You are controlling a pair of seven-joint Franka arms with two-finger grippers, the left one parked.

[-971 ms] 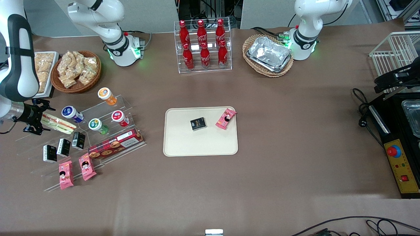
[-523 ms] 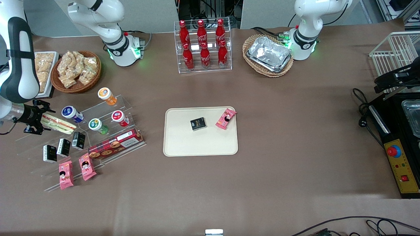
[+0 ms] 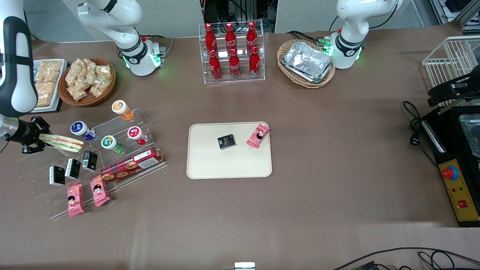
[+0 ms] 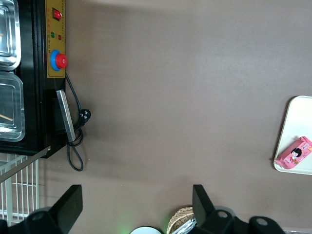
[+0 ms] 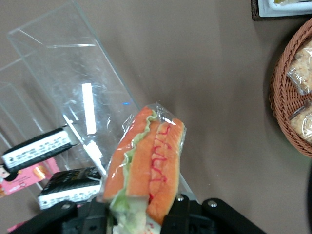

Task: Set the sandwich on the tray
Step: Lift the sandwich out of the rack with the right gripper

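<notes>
The sandwich (image 3: 63, 143) is clear-wrapped, pale bread with red and green filling. My right gripper (image 3: 33, 139) is closing on one end of it as it rests on the clear acrylic step stand (image 3: 93, 157), at the working arm's end of the table. In the right wrist view the sandwich (image 5: 146, 163) sticks out from between the gripper (image 5: 140, 214) fingers, still on the stand. The cream-beige tray (image 3: 210, 165) lies at the table's middle, well away from the gripper. It holds a small black box (image 3: 226, 141) and a pink snack packet (image 3: 258, 136).
The stand carries small bottles (image 3: 122, 109), black boxes (image 3: 73, 168), a long red cookie box (image 3: 132, 164) and pink packets (image 3: 75, 200). A wicker basket of snacks (image 3: 87, 81) and a white snack tray (image 3: 47, 84) stand beside it. A cola bottle rack (image 3: 232, 52) and foil trays (image 3: 307, 62) stand farther away.
My right gripper has hardly moved and is closing on the sandwich at the stand. Nothing else moved.
</notes>
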